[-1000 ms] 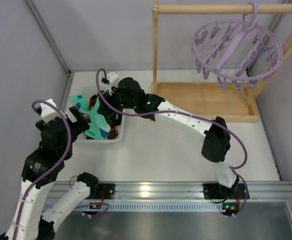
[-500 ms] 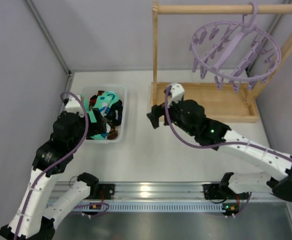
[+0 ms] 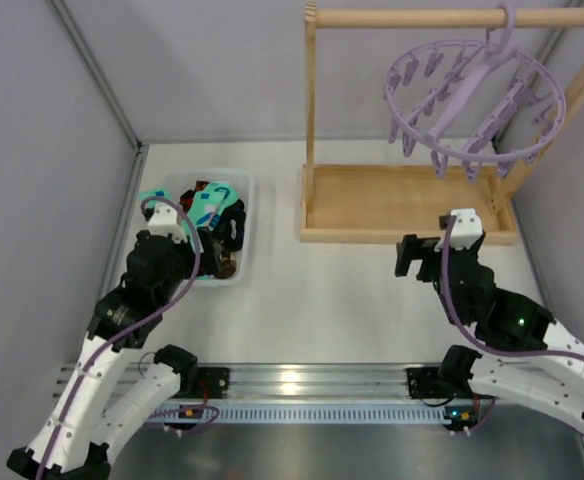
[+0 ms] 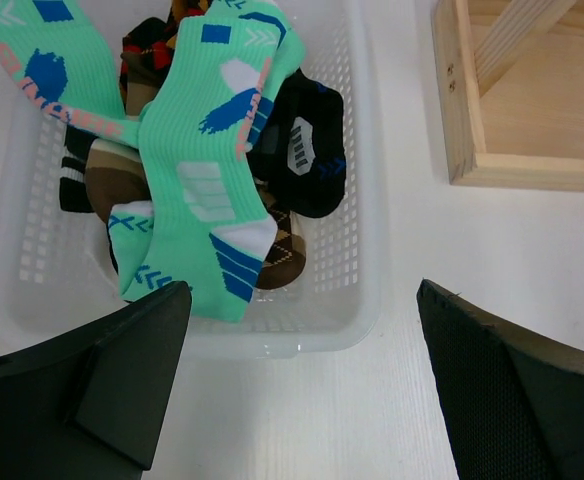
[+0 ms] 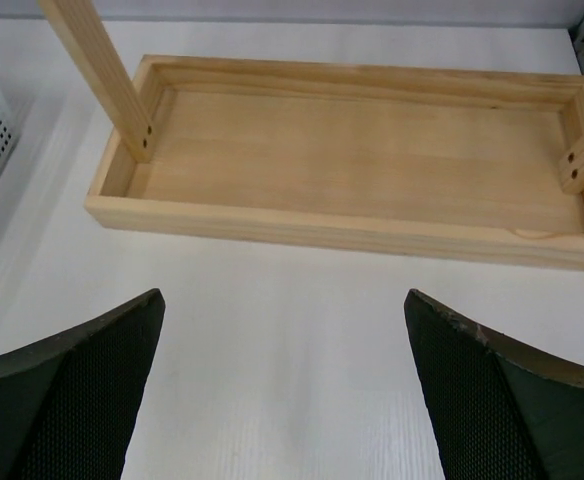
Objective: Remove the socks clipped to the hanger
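Socks (image 4: 207, 170) heaped in basket (image 4: 364, 250). Hanger (image 3: 492, 160) far right of basket, pegs bare, so job looks not yet done. Left pincer (image 4: 302, 335) spread, empty, over basket's near rim. Right pincer (image 5: 282, 350) spread, empty, well right of basket.

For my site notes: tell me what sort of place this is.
Probably a robot test cell staged for laundry: grey panel walls around a white table, a lilac hanger on a wooden rack, and a basket of socks.

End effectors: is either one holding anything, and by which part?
Nothing is held: left end effector open over the socks in the basket, right end effector open above the table.
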`<control>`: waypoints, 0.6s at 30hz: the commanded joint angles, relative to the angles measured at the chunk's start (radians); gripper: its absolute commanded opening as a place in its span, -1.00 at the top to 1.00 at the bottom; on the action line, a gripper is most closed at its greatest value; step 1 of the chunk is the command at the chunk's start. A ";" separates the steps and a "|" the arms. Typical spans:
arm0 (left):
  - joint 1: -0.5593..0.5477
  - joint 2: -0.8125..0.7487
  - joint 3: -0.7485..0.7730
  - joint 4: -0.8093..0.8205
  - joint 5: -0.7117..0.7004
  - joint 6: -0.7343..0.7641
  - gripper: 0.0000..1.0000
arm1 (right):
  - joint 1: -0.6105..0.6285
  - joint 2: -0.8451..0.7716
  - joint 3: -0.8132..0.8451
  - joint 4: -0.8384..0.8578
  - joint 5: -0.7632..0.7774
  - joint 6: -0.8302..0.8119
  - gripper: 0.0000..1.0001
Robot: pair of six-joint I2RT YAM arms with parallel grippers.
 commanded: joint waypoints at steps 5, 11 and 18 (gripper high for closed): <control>0.006 -0.126 -0.063 0.094 -0.070 0.033 -0.97 | -0.009 -0.168 -0.021 -0.174 0.122 0.016 -0.99; 0.042 -0.103 -0.058 0.094 -0.060 0.035 -0.97 | -0.007 -0.220 -0.050 -0.195 0.125 0.032 -0.99; 0.079 -0.114 -0.060 0.102 -0.026 0.033 -0.96 | -0.009 -0.193 -0.045 -0.210 0.116 0.042 -0.99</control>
